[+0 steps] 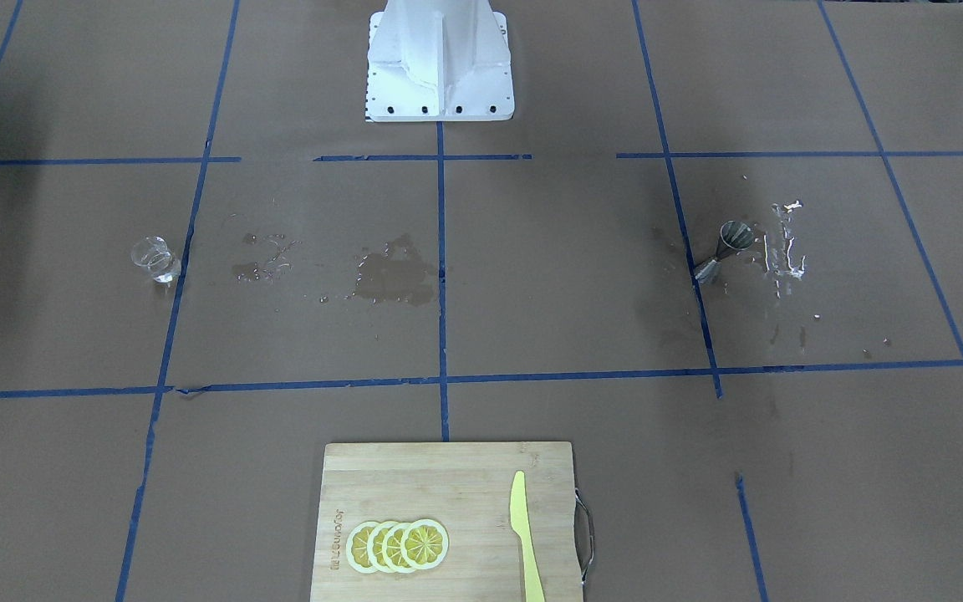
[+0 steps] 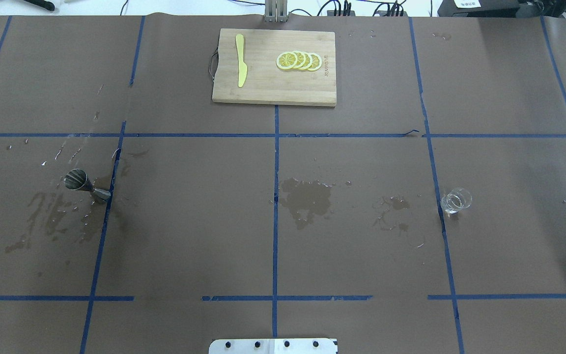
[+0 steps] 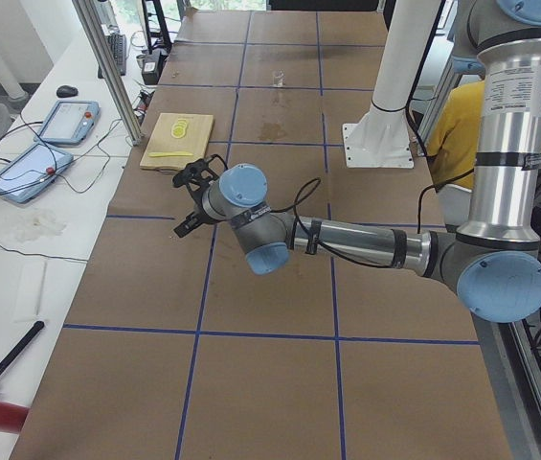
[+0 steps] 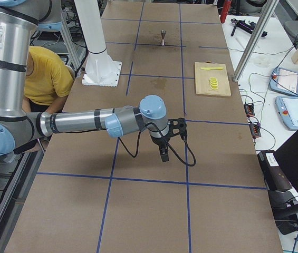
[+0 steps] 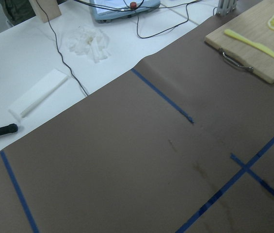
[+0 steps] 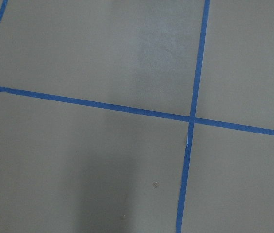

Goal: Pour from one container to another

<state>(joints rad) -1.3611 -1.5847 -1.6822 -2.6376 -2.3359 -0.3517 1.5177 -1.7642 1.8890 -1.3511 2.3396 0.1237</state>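
Brown paper crossed by blue tape lines covers the table (image 2: 189,236), and wet patches (image 2: 307,196) darken its middle and left part. The clear beaker (image 2: 456,200) stands toward the table's right end and the steel jigger (image 2: 86,185) toward its left end. They are well apart, each about midway between the near and far edges. A cutting board (image 2: 273,93) with lemon slices (image 2: 298,60) and a yellow knife (image 2: 240,66) lies at the middle of the far edge.

Only the side views show the arms clearly. The left gripper (image 3: 184,225) and the right gripper (image 4: 163,154) each hang over bare paper, and I cannot tell whether either claw is released or clenched. These views also show a white bench (image 3: 21,249) with tablets (image 3: 35,168) and a person in yellow (image 3: 462,125).
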